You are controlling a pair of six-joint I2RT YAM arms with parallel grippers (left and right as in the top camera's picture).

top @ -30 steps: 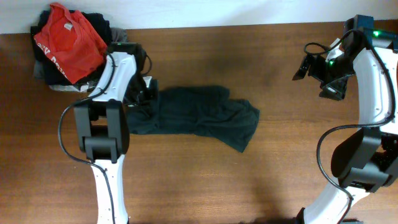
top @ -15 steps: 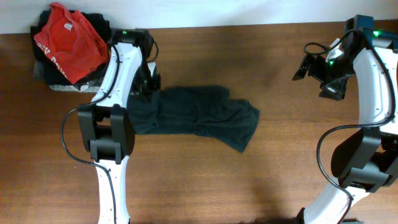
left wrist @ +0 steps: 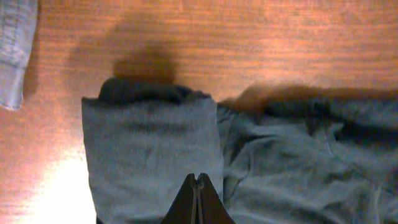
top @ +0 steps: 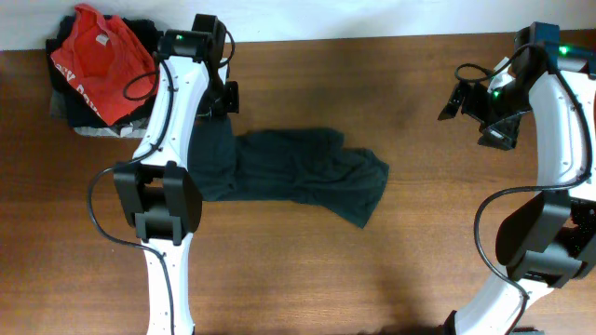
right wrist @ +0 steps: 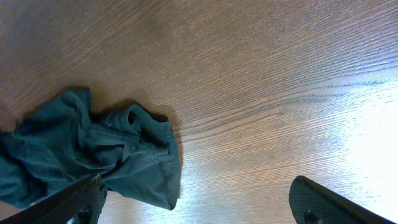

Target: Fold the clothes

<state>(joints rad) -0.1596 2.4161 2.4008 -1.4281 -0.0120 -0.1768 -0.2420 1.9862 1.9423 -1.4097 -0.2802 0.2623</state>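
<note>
Left fingers (left wrist: 186, 208) pressed together, pinching the dark garment's left end; right fingers (right wrist: 329, 202) spread, unmoved.

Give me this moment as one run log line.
left gripper: shut over dark garment's left end | right gripper: open, away | garment: rumpled on table

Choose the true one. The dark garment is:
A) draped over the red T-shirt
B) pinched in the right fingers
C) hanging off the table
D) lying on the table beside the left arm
D: the dark garment lies on the wooden table by the left arm, apart from the red T-shirt; the right fingers are open and empty.
</note>
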